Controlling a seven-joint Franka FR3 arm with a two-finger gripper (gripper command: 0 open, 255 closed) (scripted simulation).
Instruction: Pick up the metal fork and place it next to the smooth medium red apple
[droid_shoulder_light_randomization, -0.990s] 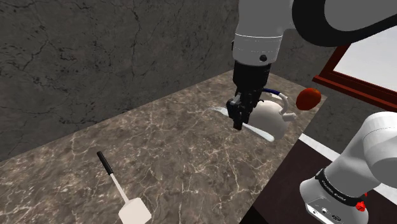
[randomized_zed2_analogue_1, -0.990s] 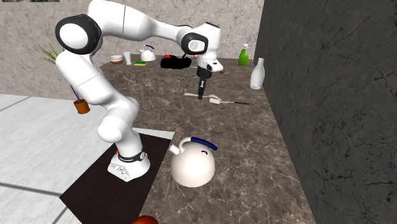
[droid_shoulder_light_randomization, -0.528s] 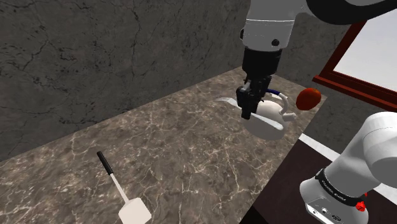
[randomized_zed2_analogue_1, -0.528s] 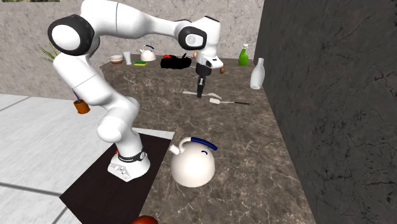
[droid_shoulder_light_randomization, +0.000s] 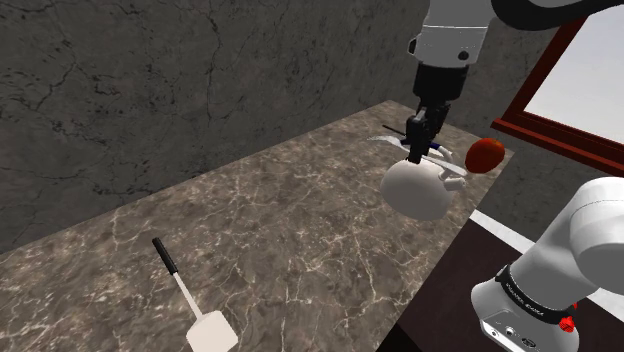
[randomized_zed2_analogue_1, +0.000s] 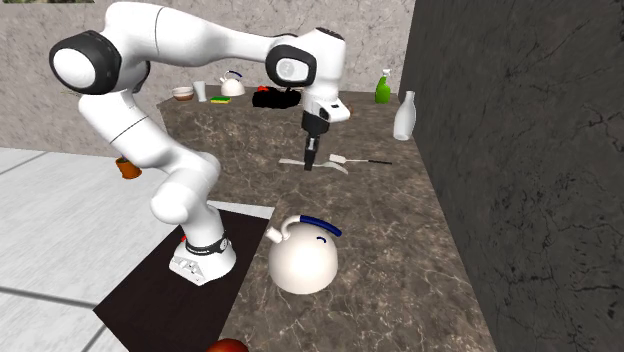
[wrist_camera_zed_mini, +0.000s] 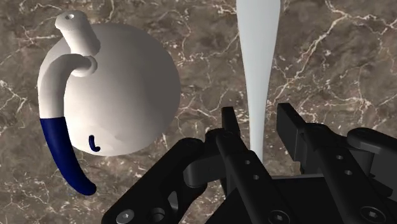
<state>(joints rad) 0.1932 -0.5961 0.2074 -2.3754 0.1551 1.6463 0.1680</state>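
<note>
A pale, plain-drawn fork (wrist_camera_zed_mini: 257, 63) hangs level above the marble counter, its thin handle clasped between my black fingers. My gripper (droid_shoulder_light_randomization: 414, 140) is shut on the fork (droid_shoulder_light_randomization: 392, 137) and hovers over open counter beside the white kettle (droid_shoulder_light_randomization: 420, 186), which has a blue-tipped handle. The red apple (droid_shoulder_light_randomization: 485, 155) rests at the counter's end, just beyond the kettle in the shoulder view. In the second exterior view the gripper (randomized_zed2_analogue_1: 310, 163) carries the fork (randomized_zed2_analogue_1: 330, 165) mid-counter, with the kettle (randomized_zed2_analogue_1: 303, 255) and the apple (randomized_zed2_analogue_1: 228, 346) nearer the camera. The kettle (wrist_camera_zed_mini: 121, 89) lies beside the gripper (wrist_camera_zed_mini: 257, 137).
A white spatula with a black handle (droid_shoulder_light_randomization: 190, 298) lies on the counter (droid_shoulder_light_randomization: 280, 240), away from the kettle. A dark wall backs the counter. A white bottle (randomized_zed2_analogue_1: 403, 115), a green spray bottle (randomized_zed2_analogue_1: 383, 88) and a second kettle (randomized_zed2_analogue_1: 232, 85) stand at the far end.
The gripper has carried the fork up and toward the kettle and apple, still over open counter. The kettle, apple and spatula have stayed put.
</note>
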